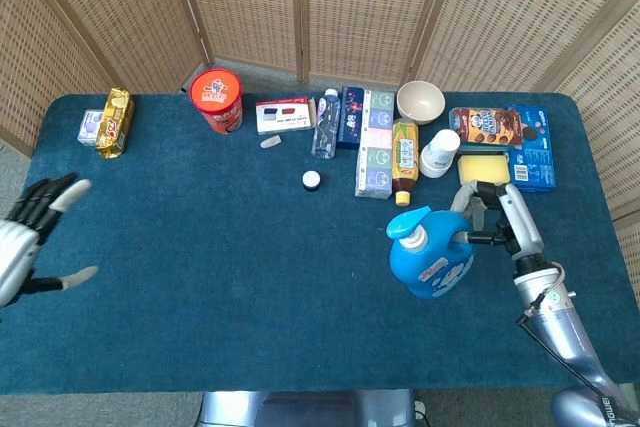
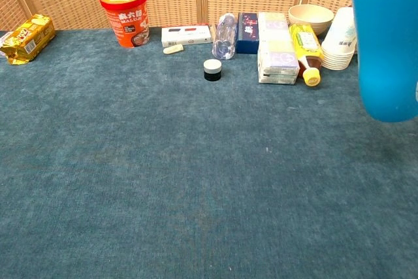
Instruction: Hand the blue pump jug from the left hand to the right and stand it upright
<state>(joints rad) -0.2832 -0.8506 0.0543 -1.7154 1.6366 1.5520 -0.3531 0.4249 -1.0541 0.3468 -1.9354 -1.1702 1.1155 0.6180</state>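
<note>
The blue pump jug [image 1: 430, 259] hangs over the right part of the table, nearly upright, its blue pump pointing up and left. My right hand [image 1: 492, 222] grips its handle from the right side. In the chest view the blue pump jug [image 2: 387, 44] fills the right edge, its base clear of the cloth. My left hand [image 1: 28, 237] is at the far left edge of the head view, fingers spread, holding nothing.
A row of goods lines the back: red cup [image 1: 217, 99], small box [image 1: 285, 114], water bottle [image 1: 325, 124], tissue packs [image 1: 375, 154], sauce bottle [image 1: 404, 159], bowl [image 1: 420, 101], paper cups [image 1: 438, 154], biscuit packs [image 1: 505, 127]. A small black jar [image 1: 312, 180] stands alone. Yellow snack pack [image 1: 116, 122] sits far left.
</note>
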